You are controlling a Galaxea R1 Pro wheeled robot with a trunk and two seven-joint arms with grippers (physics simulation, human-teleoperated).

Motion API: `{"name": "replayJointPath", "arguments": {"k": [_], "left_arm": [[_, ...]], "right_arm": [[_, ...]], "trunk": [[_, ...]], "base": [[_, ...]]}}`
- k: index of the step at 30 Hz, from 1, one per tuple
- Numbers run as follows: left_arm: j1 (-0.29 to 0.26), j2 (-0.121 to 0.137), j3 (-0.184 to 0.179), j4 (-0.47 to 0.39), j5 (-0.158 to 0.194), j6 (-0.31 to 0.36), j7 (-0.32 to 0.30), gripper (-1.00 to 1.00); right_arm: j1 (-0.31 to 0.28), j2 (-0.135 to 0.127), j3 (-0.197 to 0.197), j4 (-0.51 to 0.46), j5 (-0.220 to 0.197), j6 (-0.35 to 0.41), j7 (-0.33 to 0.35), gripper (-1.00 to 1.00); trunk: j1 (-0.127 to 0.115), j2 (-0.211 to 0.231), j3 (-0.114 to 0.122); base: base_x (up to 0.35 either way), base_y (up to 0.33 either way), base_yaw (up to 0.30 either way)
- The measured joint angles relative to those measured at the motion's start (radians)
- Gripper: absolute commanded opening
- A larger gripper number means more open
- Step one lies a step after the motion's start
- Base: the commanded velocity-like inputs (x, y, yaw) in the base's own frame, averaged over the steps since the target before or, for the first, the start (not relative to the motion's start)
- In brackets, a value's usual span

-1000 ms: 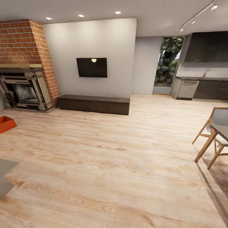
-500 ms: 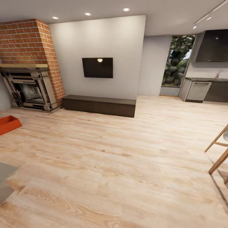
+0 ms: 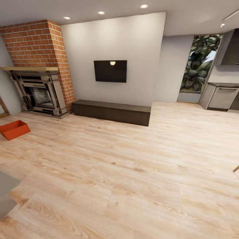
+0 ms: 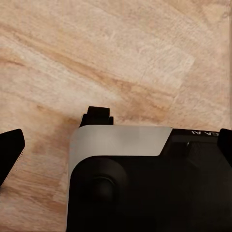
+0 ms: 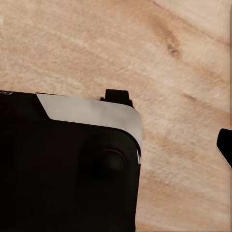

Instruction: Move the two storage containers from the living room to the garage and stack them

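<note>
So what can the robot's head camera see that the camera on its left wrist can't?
Head view: a red-orange storage container sitting on the floor near the brick fireplace, plus a dark TV on the wall above a long low bench.

Left wrist view: the robot's own white and black body from close up, with a dark fingertip at the picture's edge.

Both: the light wood-plank floor.

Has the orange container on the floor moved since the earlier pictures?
No. The storage container keeps its place beside the brick fireplace; both slid rightward in the head view together, so the camera turned, not the container.
</note>
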State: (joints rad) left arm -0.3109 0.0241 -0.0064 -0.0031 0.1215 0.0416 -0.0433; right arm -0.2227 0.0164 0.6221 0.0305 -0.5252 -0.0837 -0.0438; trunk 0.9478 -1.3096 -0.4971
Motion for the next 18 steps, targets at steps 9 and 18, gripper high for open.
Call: {"name": "replayJointPath", "arguments": {"k": [9,18], "left_arm": [[0.0,0.0,0.0,0.0,0.0,0.0,0.0,1.0],[0.0,0.0,0.0,0.0,0.0,0.0,0.0,1.0]], "right_arm": [[0.0,0.0,0.0,0.0,0.0,0.0,0.0,1.0],[0.0,-0.002,0.0,0.0,0.0,-0.001,0.0,1.0]], "trunk": [[0.0,0.0,0.0],[0.0,0.0,0.0]], "base": [[0.32,0.0,0.152],[0.32,0.0,0.15]]}}
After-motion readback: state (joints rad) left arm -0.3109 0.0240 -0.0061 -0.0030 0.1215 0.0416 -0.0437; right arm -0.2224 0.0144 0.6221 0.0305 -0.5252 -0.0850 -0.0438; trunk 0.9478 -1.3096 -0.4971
